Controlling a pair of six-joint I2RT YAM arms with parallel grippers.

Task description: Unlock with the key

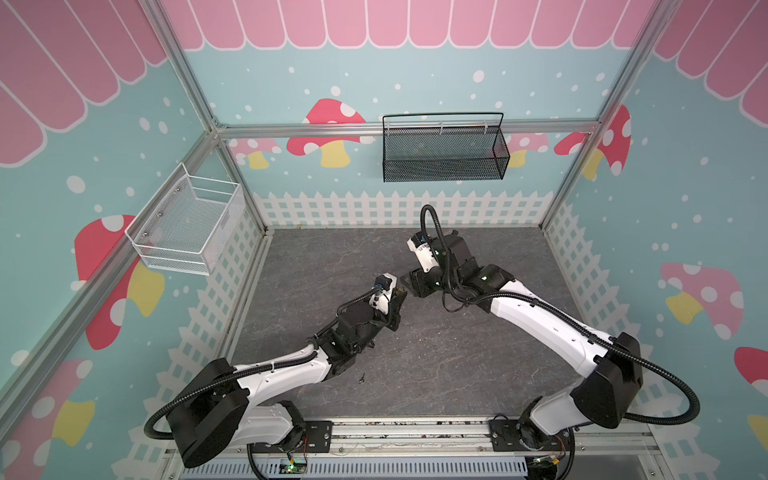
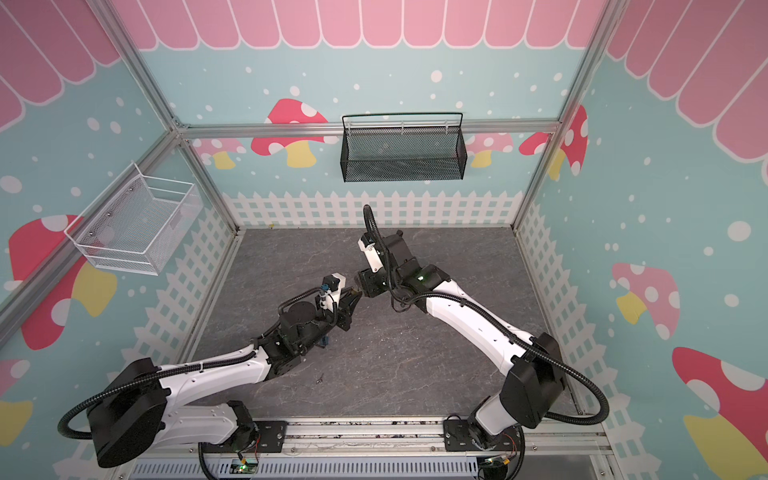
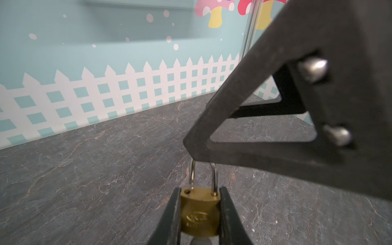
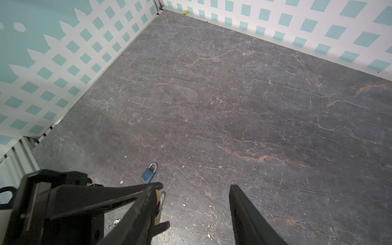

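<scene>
My left gripper (image 3: 199, 188) is shut on the body of a brass padlock (image 3: 199, 212), held above the floor at mid-table (image 1: 401, 289). One leg of the steel shackle (image 3: 213, 180) sits in the body; the other hangs just above its hole. My right gripper (image 4: 195, 186) is open, with the padlock (image 4: 159, 201) edge-on beside one of its fingers (image 3: 265, 118), which hides the top of the shackle. A small dark item (image 1: 362, 377) lies on the floor in front of the left arm. I cannot tell whether it is the key.
A blue padlock (image 4: 150, 174) lies on the floor under the left arm (image 2: 325, 341). A white wire basket (image 1: 187, 224) hangs on the left wall and a black mesh basket (image 1: 444, 149) on the back rail. Walls close in three sides of the grey floor (image 1: 478, 365).
</scene>
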